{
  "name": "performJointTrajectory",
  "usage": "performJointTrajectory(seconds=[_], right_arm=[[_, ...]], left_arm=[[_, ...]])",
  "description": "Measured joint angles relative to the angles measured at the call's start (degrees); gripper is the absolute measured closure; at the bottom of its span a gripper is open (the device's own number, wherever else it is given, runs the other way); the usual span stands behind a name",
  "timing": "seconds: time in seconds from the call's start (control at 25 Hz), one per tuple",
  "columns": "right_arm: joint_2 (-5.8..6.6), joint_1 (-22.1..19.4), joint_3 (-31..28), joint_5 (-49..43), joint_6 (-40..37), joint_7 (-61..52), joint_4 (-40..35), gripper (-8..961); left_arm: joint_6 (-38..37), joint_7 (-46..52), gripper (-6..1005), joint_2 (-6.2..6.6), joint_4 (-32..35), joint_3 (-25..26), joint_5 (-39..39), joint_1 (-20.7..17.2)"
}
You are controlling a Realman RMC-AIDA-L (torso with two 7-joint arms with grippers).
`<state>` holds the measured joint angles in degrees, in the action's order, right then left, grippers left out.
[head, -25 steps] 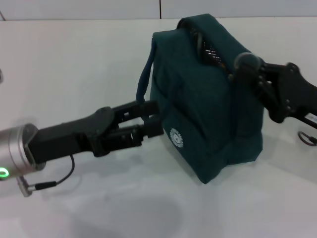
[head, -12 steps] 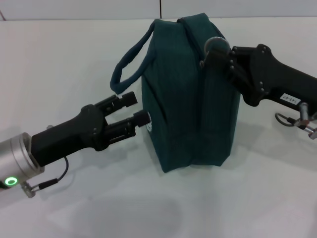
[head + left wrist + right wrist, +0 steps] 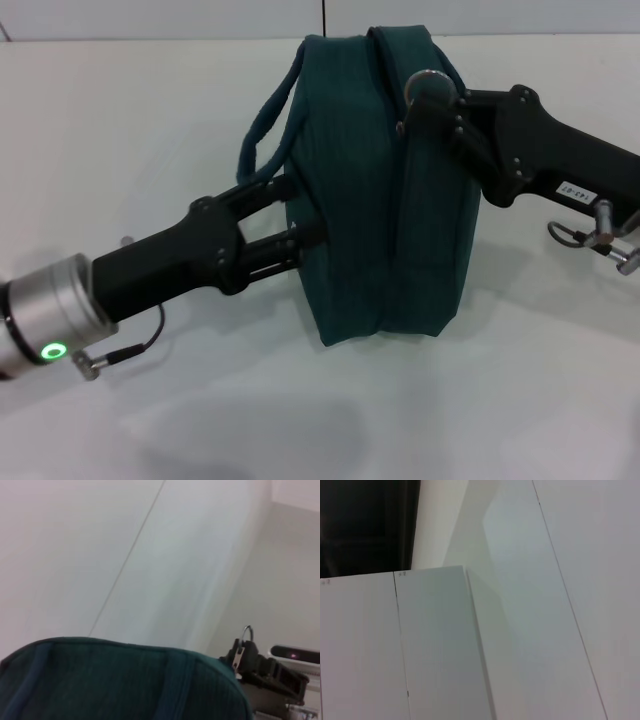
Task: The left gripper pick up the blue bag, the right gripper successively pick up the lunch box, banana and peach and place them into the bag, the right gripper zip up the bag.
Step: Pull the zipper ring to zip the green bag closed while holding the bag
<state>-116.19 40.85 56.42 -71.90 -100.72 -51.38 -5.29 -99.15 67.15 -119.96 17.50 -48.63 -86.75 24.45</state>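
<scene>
The blue bag (image 3: 365,200) stands upright on the white table (image 3: 140,120), its top closed and no lining showing. My left gripper (image 3: 295,212) reaches in from the lower left with its fingers apart, their tips against the bag's left side just under the handle (image 3: 265,130). My right gripper (image 3: 412,100) comes from the right and is shut at the zipper line on top of the bag. The left wrist view shows the bag's top (image 3: 125,680) and the right gripper (image 3: 242,652) with the ring zipper pull (image 3: 246,630) at its tip. The lunch box, banana and peach are out of view.
A black cable loop and metal plug (image 3: 565,235) hang under the right arm. The right wrist view shows pale wall panels (image 3: 445,645) and a dark area at the upper left. A seam in the back wall (image 3: 323,15) runs above the bag.
The bag has swung upright and shifted left, and its open mouth with lining no longer shows. My right gripper moved left along the bag's top. My left gripper pushed in against the bag's side.
</scene>
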Motion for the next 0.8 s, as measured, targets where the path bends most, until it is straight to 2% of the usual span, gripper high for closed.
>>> performJointTrajectory(seconds=[0.4, 0.8], right_arm=[[0.00, 1.59, 0.00, 0.02, 0.81, 0.37, 0.55, 944], [0.00, 1.60, -0.18, 0.01, 0.61, 0.06, 0.56, 944]], left_arm=[[2.45, -0.40, 302, -0.20, -2.47, 0.01, 0.85, 3.07], [2.71, -4.50, 334, -0.09, -2.91, -0.83, 1.56, 3.28]])
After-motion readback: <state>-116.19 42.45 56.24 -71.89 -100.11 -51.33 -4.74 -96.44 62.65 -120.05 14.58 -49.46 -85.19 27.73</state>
